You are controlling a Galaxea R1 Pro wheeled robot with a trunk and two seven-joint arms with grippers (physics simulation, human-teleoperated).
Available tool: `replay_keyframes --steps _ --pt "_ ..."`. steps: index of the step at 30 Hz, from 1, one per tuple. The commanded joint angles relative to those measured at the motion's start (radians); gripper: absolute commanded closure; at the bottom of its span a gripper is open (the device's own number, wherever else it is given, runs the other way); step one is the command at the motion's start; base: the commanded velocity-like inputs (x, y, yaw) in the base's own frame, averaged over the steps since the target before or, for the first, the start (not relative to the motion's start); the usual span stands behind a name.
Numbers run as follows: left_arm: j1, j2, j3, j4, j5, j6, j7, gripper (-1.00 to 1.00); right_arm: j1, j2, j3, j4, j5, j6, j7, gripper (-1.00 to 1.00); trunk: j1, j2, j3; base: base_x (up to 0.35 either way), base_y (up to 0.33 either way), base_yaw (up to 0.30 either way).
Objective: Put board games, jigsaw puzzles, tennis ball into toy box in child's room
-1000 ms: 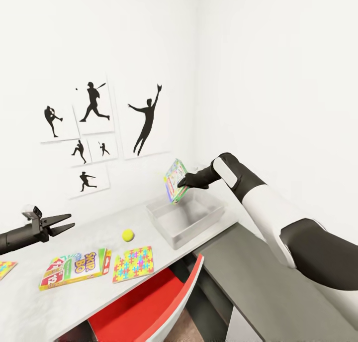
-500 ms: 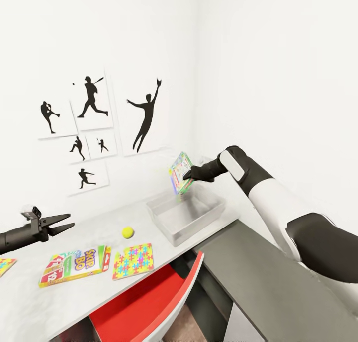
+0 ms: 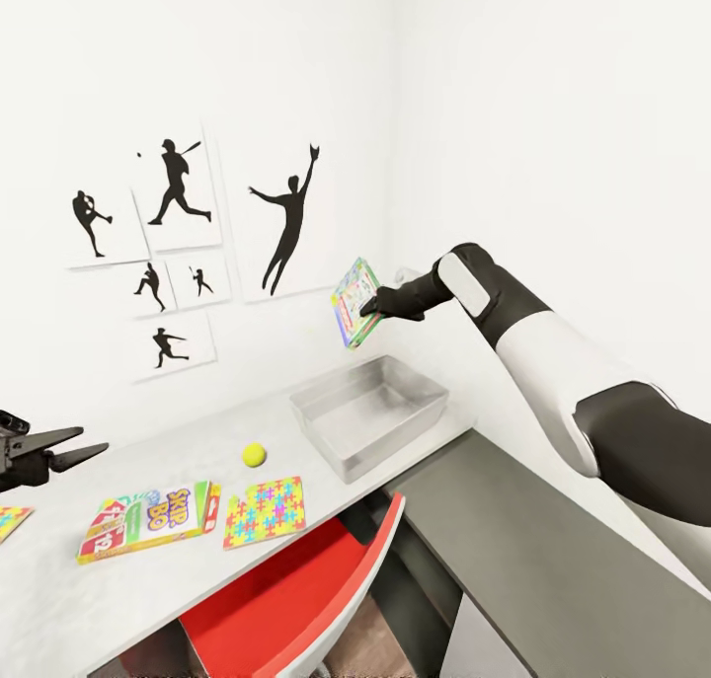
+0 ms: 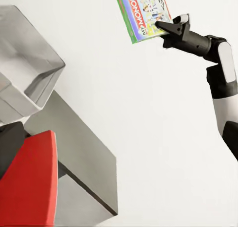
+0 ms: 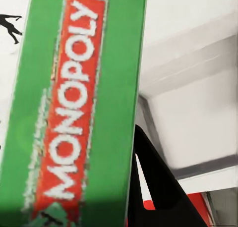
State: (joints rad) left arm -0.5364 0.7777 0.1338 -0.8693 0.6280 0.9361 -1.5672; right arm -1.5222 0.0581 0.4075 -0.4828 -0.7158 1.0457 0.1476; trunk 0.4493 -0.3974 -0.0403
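Monopoly box (image 3: 355,302) tilted — gripper-held above grey toy box (image 3: 368,414), tennis ball (image 3: 254,453) on table

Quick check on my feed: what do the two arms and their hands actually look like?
The right arm has glossy white shells with black joint sections, tapering to a black hand with two pointed fingers. The left hand is black too, with slim pointed fingers. No cables or markings are visible.

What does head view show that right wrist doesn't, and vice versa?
Head: the tennis ball, Skip-Bo box, puzzle on the table, the left pincer open, and most wall silhouettes. Right wrist: the white-on-red MONOPOLY lettering on the box's green edge. Both: the Monopoly box held by the right pincer, and the toy box.
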Motion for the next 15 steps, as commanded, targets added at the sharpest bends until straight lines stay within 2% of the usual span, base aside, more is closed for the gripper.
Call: replay_keyframes --steps 1,4,9,15 --pt "0.000 0.003 -0.001 0.000 0.001 0.011 -0.004 -1.00 -0.002 0.000 0.002 0.005 0.008 0.002 0.010 1.00 0.001 -0.003 -0.004 0.000 0.000 0.000" --pt "0.004 0.012 -0.001 -0.002 0.003 0.012 -0.004 -1.00 -0.003 -0.001 -0.001 0.031 0.008 0.002 0.011 1.00 0.001 -0.003 -0.009 0.000 0.000 0.000" --pt "0.024 0.045 -0.002 -0.015 0.009 0.015 -0.004 -1.00 -0.002 0.000 -0.020 0.048 0.009 0.002 0.011 1.00 0.001 -0.003 -0.017 0.000 0.000 0.000" --pt "0.071 0.063 -0.002 -0.104 0.013 0.050 -0.004 -1.00 0.001 0.000 -0.025 0.050 0.009 0.002 0.011 1.00 0.001 -0.003 -0.027 0.000 0.000 0.000"
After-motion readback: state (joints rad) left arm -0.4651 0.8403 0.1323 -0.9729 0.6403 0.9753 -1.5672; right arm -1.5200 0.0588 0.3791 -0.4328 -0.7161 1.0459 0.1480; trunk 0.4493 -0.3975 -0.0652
